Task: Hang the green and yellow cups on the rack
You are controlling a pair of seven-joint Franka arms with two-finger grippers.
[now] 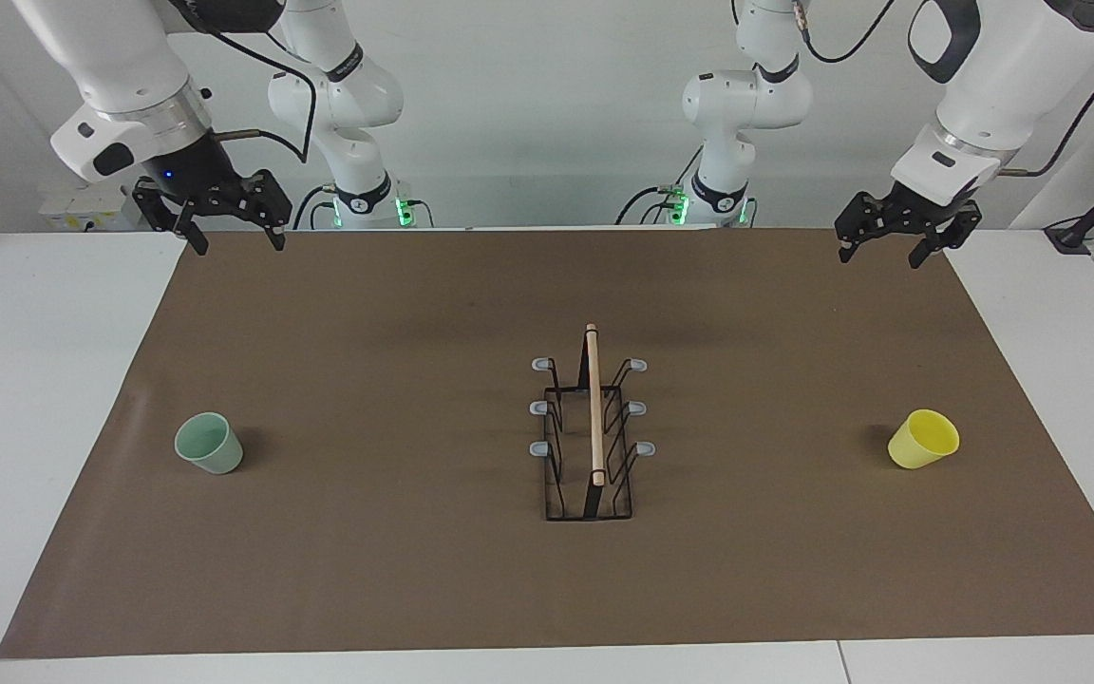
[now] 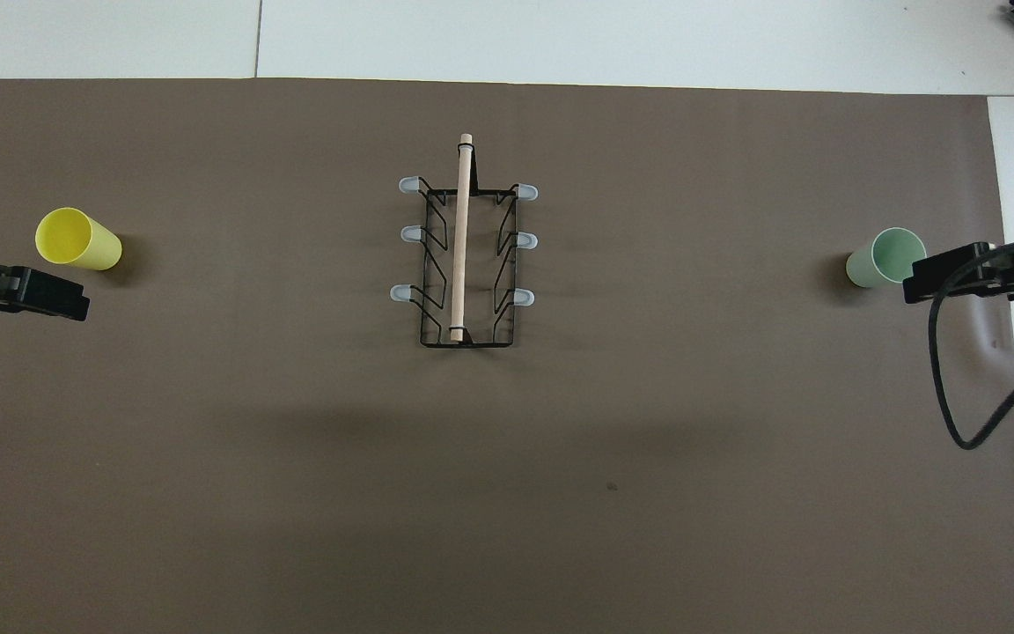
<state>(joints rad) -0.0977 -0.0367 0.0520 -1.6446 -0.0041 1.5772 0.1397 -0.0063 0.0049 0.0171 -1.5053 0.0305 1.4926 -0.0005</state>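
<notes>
Brown mat [image 1: 414, 532] on white table [image 1: 34, 427], white wall [image 1: 547, 114]

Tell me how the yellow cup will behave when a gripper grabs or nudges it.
The yellow cup stands upright on the brown mat, so a nudge would probably slide it or tip it over. It looks like thin plastic: likely light, possibly flexing under a squeeze. Its smooth wall may slip.

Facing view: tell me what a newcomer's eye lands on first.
The black wire rack stands mid-mat, every prong bare. The yellow cup stands upright toward the left arm's end, and the green cup toward the right arm's end. Both claws, left and right, hang open near the robots.
</notes>
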